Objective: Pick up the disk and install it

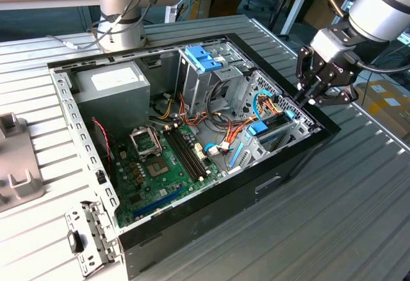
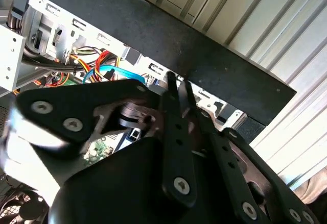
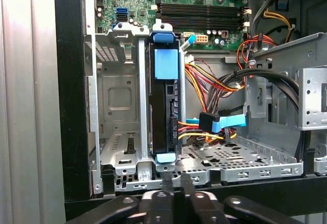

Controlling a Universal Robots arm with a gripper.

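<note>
Sitting upright in the drive cage (image 3: 122, 106) with light-blue rails at both ends, the disk (image 3: 164, 117) looks seated, so judge any move carefully, keeping your gripper (image 3: 174, 180), fingers pinched nearly together and empty, above the case's black edge (image 3: 69, 91), off the cables (image 3: 214, 86)

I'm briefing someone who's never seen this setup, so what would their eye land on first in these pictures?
First, the open computer case lying on the ribbed metal table, its green motherboard exposed. Next, the gripper, fingers together, poised at the case's edge on the exterior view's right. In the first wrist view the disk with its light-blue bracket stands on edge in the drive cage, just beyond the gripper.
</note>
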